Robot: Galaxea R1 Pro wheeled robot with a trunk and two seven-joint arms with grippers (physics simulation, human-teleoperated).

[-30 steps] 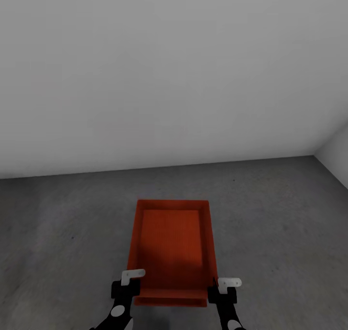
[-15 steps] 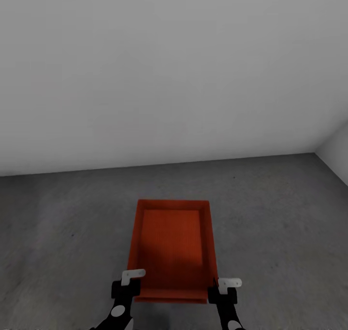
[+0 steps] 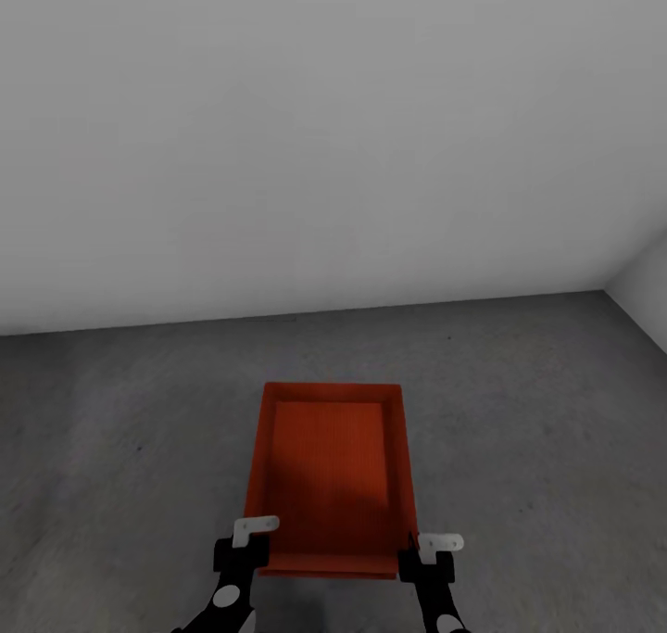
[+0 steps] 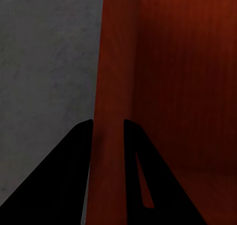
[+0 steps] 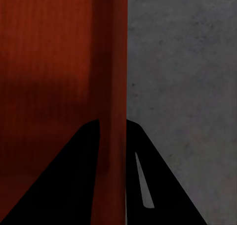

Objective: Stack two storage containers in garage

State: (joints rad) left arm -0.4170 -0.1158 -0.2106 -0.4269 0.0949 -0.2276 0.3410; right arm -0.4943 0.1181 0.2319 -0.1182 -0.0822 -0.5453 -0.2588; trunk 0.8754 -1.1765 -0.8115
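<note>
Left fingers: the left gripper (image 4: 107,131) has its two black fingers (image 4: 74,175) closed to a narrow gap on the left side wall of the bin, one finger outside over the concrete, one inside the bin.
Right fingers: the right gripper (image 5: 112,131) has its black fingers (image 5: 158,180) clamped the same way on the right side wall, one finger inside, one outside.
Grip position: in the head view the left gripper (image 3: 243,548) and right gripper (image 3: 428,557) sit at the two near corners of the bin, each with a small white bracket on top.
Bin: a red-orange rectangular bin (image 3: 329,475), open at the top, with thin plain walls and a finely ribbed bottom; a shadow darkens its near half.
Bin wall, wrist views: a flat, smooth vertical red band (image 4: 111,62) running away from the fingers; the bin's inner bottom (image 5: 44,47) shows faint fine lines.
Second edge: a thin red strip shows just below the near rim; whether it belongs to another bin underneath cannot be told.
Bin location: low over or on the floor, centred in front of the robot, well apart from the wall.
Floor: dark grey, matte, speckled concrete (image 3: 537,429).
Wall: plain white, smooth (image 3: 333,132), meeting a second white wall at the right.
</note>
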